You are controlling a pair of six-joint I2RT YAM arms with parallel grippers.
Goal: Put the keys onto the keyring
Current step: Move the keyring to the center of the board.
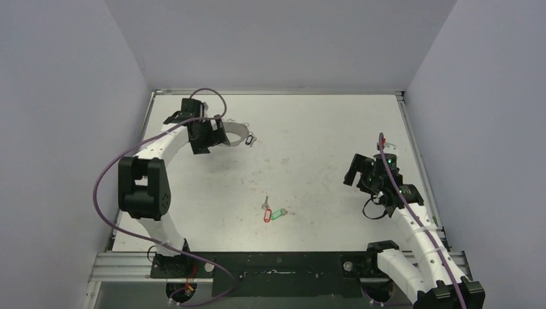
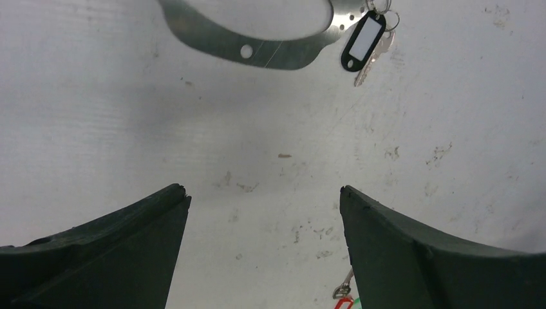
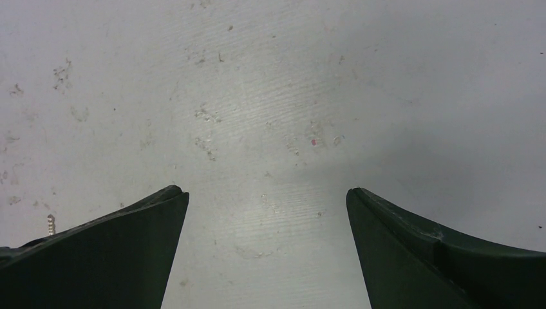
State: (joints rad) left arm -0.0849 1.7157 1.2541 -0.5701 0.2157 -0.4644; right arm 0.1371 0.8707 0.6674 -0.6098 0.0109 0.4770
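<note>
Two small keys lie side by side at the table's middle front, one with a red tag [image 1: 267, 216] and one with a green tag [image 1: 277, 214]. In the left wrist view only bits of the red and green tags and a silver key end [image 2: 342, 290] peek in at the bottom edge. The keyring [image 1: 239, 133] is a flat grey metal loop at the back left; in the left wrist view the keyring [image 2: 257, 50] carries a black tag with a white label [image 2: 364, 40] and a key. My left gripper [image 1: 221, 136] [image 2: 261, 190] stands open right beside the loop, holding nothing. My right gripper [image 1: 353, 175] [image 3: 265, 191] hangs open over bare table at the right.
The white table [image 1: 309, 129] is scuffed and walled on three sides by grey panels. A metal rail [image 1: 277, 264] with both arm bases runs along the near edge. A small silvery bit [image 3: 51, 224] shows at the left of the right wrist view.
</note>
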